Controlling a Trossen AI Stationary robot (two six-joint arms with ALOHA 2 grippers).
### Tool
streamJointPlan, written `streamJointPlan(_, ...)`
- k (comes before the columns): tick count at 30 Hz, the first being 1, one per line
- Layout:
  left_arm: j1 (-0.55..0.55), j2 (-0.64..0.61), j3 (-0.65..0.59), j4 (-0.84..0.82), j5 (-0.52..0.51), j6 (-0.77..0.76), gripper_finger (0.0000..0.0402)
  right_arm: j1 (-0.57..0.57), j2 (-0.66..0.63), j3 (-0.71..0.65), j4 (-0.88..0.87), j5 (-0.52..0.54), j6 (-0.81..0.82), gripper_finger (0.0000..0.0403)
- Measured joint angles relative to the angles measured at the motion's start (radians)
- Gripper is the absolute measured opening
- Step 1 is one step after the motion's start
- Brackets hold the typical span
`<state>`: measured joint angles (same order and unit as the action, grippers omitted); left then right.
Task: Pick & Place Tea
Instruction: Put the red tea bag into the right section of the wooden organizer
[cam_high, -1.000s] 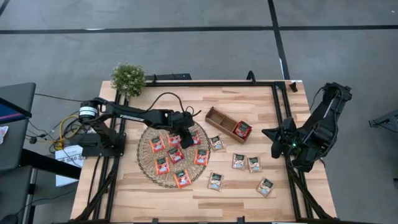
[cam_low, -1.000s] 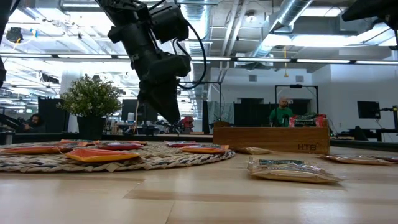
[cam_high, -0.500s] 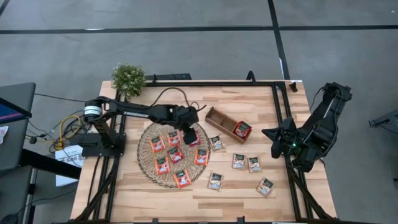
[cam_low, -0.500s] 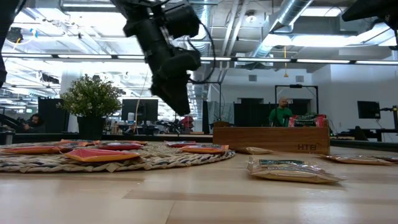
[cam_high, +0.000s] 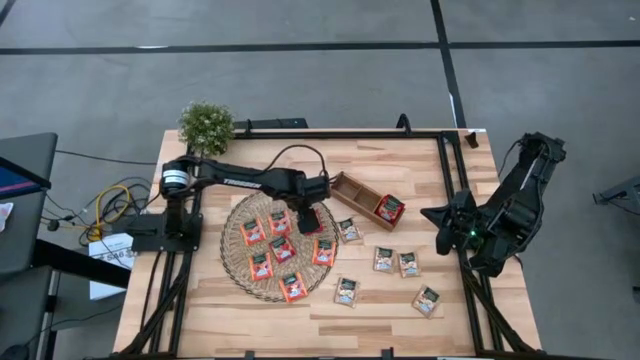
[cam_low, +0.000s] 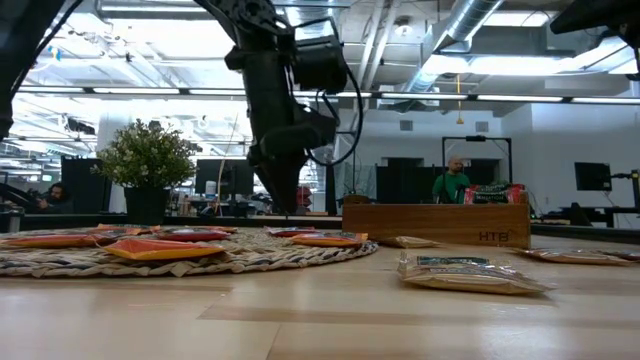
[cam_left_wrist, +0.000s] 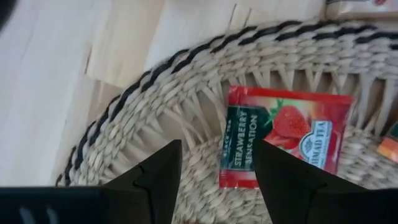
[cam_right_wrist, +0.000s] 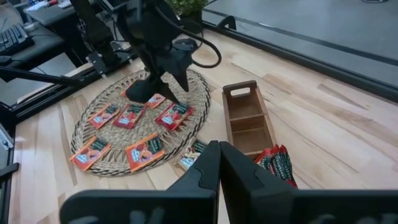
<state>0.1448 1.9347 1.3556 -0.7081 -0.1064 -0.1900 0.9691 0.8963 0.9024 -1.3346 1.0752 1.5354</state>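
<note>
Several red-orange tea sachets (cam_high: 283, 249) lie flat on the round wicker mat (cam_high: 240, 262). Several green-and-pale sachets (cam_high: 384, 259) lie flat on the table right of the mat. Two red sachets lie in the wooden tray (cam_high: 352, 188). My left gripper (cam_high: 310, 214) points down, open and empty, just over the mat's far right part. In the left wrist view its fingers (cam_left_wrist: 217, 180) stand beside a red strawberry sachet (cam_left_wrist: 280, 146) without touching it. My right gripper (cam_high: 440, 215) waits shut and empty at the table's right side; it also shows in the right wrist view (cam_right_wrist: 219, 165).
A small potted plant (cam_high: 206, 126) stands at the table's far left corner. The tray lies aslant just right of the mat's far edge, close to my left gripper. Bare wood (cam_high: 400, 165) lies toward the far right, and more (cam_high: 200, 320) along the near edge.
My left gripper has hardly moved sideways over the mat. It rose midway and came down again close over the mat's far right part. No sachet has moved.
</note>
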Motion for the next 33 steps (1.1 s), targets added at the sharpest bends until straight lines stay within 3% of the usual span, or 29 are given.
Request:
streamJointPlan(24, -0.001, 0.074, 0.001, 0.005, 0.015, -0.009, 0.0183, 0.0, 0.0, 0.0, 0.003, -0.002, -0.002, 0.0)
streamJointPlan(33, -0.001, 0.076, 0.0, 0.008, 0.009, -0.008, 0.0084, 0.0, 0.0, 0.0, 0.005, -0.002, -0.017, 0.0)
